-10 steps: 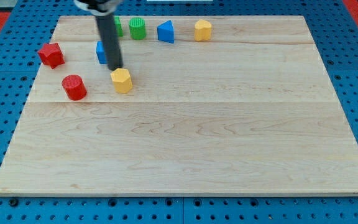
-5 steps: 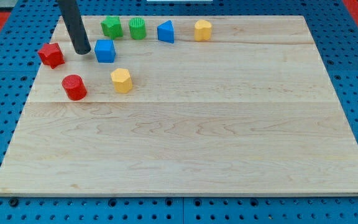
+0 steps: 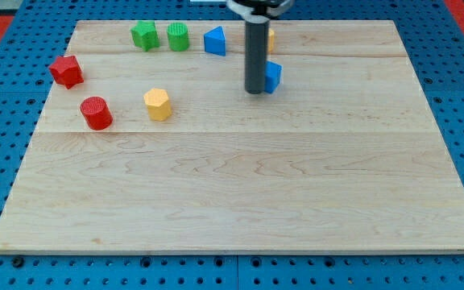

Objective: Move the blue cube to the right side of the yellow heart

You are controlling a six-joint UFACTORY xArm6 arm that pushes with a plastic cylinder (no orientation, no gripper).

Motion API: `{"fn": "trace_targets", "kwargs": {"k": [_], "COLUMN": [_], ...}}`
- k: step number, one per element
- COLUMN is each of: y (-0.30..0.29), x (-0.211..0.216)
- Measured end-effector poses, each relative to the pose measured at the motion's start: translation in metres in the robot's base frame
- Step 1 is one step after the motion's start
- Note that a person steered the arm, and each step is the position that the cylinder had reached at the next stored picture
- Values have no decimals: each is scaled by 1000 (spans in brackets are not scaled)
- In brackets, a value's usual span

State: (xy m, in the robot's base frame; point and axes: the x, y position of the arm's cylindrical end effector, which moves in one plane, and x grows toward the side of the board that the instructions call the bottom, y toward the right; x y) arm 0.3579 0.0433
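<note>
My tip (image 3: 254, 91) rests on the wooden surface (image 3: 240, 185), and everything here is placed from it. There are no jaws on this arm, only the straight dark rod (image 3: 255, 52), so nothing is open, shut or held. Eight blocks show in all: two blue, two green, two red and two yellow. The blue cube (image 3: 272, 76) sits just to the view's right of my tip, seemingly touching the rod, its left part hidden behind it. Straight toward the view's top from my tip, the yellow heart (image 3: 271, 37) peeks out at the rod's right edge; most of it is covered, so its shape cannot be made out from here, and the blue cube lies below it rather than to its right. The second blue block, a triangle-like piece (image 3: 214, 41), is up and a little to the view's left of my tip. Farther left along the same top row stand the two green blocks: a round cylinder (image 3: 178, 37) nearer to my tip and a star-like piece (image 3: 144, 35) beyond it. The second yellow block, a hexagon (image 3: 158, 104), lies well to the view's left of my tip and slightly lower. The two red blocks are farthest left: a cylinder (image 3: 97, 113) past the hexagon, and a star-like piece (image 3: 67, 71) above that, near the surface's left edge.
</note>
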Motion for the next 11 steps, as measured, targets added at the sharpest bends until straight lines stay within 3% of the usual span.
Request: {"fn": "trace_targets", "kwargs": {"k": [3, 7, 11], "y": [50, -22, 60], "x": [-33, -54, -86]}}
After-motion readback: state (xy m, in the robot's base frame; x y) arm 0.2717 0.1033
